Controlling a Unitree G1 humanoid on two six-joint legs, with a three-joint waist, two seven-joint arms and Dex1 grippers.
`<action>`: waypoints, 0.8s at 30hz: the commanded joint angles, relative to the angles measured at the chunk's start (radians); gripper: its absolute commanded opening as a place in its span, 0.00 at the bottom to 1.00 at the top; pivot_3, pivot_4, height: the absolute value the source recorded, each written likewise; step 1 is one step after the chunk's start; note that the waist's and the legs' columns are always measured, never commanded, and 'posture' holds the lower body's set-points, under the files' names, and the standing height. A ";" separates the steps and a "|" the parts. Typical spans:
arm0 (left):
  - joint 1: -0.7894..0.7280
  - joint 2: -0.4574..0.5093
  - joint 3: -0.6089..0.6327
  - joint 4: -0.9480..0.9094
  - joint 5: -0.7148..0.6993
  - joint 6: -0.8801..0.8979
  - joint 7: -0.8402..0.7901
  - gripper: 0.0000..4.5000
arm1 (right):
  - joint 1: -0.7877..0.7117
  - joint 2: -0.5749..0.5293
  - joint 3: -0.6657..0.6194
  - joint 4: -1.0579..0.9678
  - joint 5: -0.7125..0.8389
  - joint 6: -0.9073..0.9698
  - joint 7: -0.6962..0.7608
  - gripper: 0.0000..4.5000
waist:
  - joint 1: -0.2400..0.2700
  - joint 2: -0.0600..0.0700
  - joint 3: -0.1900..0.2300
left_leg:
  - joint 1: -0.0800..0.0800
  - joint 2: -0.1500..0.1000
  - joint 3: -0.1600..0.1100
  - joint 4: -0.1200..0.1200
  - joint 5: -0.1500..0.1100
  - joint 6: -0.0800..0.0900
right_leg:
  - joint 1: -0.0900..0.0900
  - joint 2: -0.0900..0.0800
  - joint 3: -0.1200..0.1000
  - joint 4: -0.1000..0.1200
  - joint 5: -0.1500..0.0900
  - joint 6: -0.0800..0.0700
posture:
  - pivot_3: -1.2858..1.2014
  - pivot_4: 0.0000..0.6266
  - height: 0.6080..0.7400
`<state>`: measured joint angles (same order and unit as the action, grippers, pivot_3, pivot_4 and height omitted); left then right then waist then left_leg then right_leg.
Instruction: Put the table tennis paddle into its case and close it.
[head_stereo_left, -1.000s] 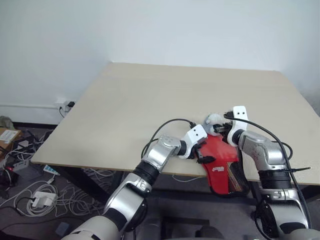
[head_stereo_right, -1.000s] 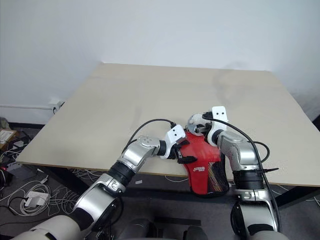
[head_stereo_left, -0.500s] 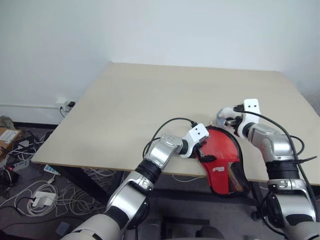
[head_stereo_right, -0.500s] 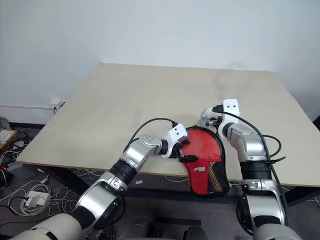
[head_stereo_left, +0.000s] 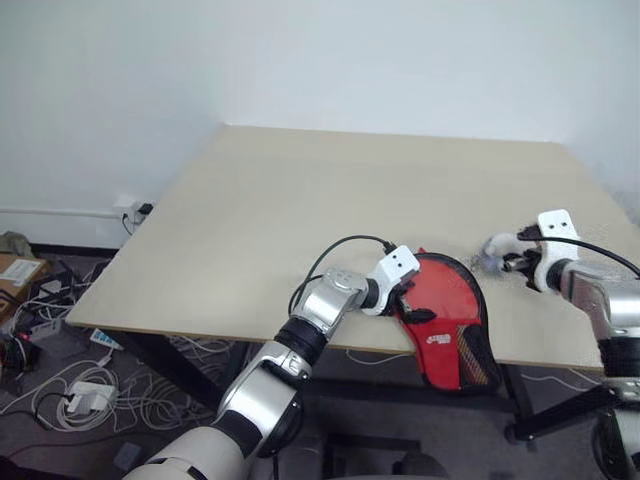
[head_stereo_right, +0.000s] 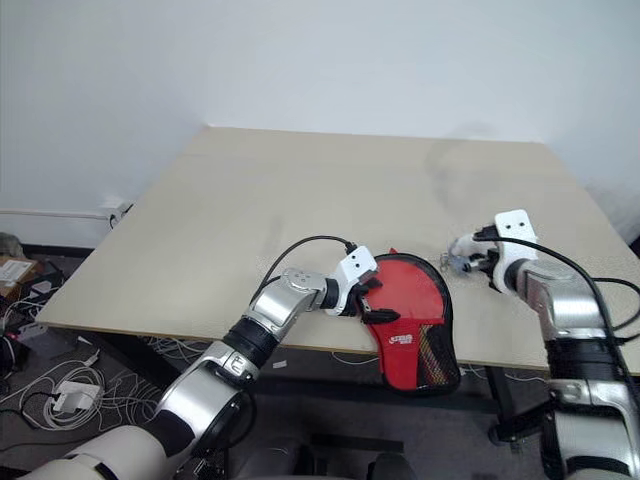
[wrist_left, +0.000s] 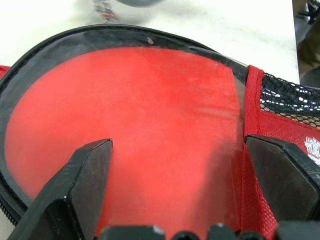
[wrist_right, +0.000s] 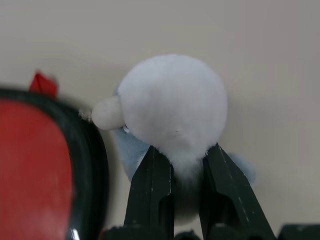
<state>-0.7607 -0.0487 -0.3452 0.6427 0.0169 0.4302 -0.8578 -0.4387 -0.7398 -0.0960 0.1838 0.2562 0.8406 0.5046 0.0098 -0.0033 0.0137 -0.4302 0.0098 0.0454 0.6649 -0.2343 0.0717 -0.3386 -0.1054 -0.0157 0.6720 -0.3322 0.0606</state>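
One case lies at the near edge of the pale counter, its lower end hanging past that edge, and one red table tennis paddle shows through the case's clear half; one small white fluffy lump sits further right. In the head views, the left end effector rests at the case's left rim with its fingers spread wide over the cover, while the right end effector stands well apart to the right, pinched on the white lump. A second ago the right end effector was crowded against the top of the case beside the left one — it has since swung out to the right, taking the lump with it, and the left has kept its place. A small white logo is printed on the red lower part of the case, too small to read. In the left wrist view, two black fingers straddle the red blade under clear plastic edged with black piping, black mesh to one side. In the right wrist view, two fingers are nearly together — nipping the base of the lump, the case's black rim just beside it.
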 joint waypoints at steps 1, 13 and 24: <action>0.017 0.007 -0.010 0.052 0.011 0.043 0.012 1.00 | 0.059 -0.086 -0.056 -0.115 0.021 0.028 0.067 0.05 | 0.000 0.000 0.000 | 0.000 0.000 0.000 0.000 0.000 0.000 | 0.000 0.000 0.000 0.000 0.000 0.000 | 0.52 0.00 0.81; 0.018 -0.002 -0.005 0.062 0.013 0.035 0.014 1.00 | 0.458 -0.262 -0.223 -0.486 0.150 0.017 0.329 0.04 | 0.004 0.001 -0.001 | 0.000 0.001 0.000 0.002 -0.002 0.003 | 0.004 0.000 0.000 -0.006 -0.002 0.004 | 0.52 0.00 0.81; 0.024 -0.006 -0.011 0.060 0.015 0.034 0.009 1.00 | 0.839 -0.325 -0.360 -0.691 0.166 -0.089 0.565 0.04 | 0.006 0.000 -0.001 | 0.002 0.000 -0.003 0.002 -0.004 0.006 | 0.010 0.001 0.000 -0.012 -0.003 0.005 | 0.52 0.00 0.81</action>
<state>-0.7606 -0.0674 -0.3389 0.6579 0.0176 0.4301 -0.8501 0.3695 -1.0408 -0.4153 -0.4678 0.4364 0.7894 1.0211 0.0162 -0.0029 0.0132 -0.4282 0.0101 0.0420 0.6668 -0.2384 0.0781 -0.3279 -0.1048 -0.0161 0.6593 -0.3351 0.0658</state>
